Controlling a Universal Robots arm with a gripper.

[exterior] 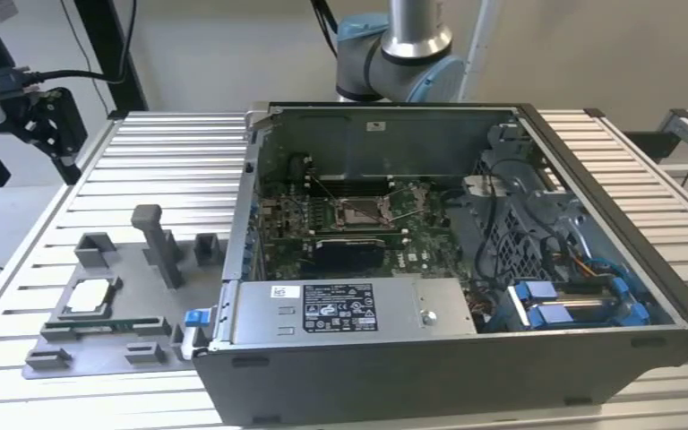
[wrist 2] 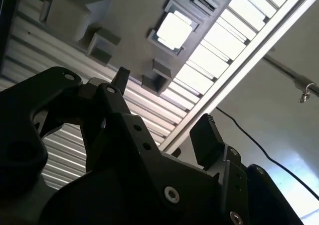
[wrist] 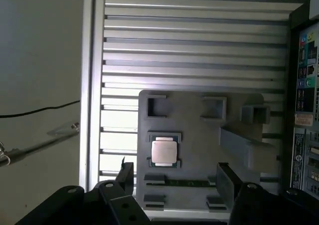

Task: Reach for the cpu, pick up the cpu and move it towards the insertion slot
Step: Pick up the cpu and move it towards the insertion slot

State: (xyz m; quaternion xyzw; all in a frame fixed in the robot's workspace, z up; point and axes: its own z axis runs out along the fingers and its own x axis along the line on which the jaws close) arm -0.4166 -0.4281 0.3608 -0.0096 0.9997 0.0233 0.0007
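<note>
Plainly at the reaching stage, judging by the gap left to close. Farthest to the exterior view's left, high over the edge of the ribbed counter (exterior: 165, 161): gripper (wrist: 175, 179), fingers spread wide, nothing between them. Next along, lying flat in a shallow square nest on the grey fixture plate (exterior: 141, 305): the cpu (exterior: 89, 296) (bright and silvery in both wrist views), well apart from the fingers. Just beyond it, standing on the same plate: a tall grey post (exterior: 153, 244). Further right, down on the board inside the open computer case (exterior: 440, 358): the insertion slot (exterior: 362, 211), square and metal-framed. For a clean reach: centre over the chip, square the fingers to two opposite edges, descend straight, keep off the nest walls and the post, and go gently with so thin a part.
</note>
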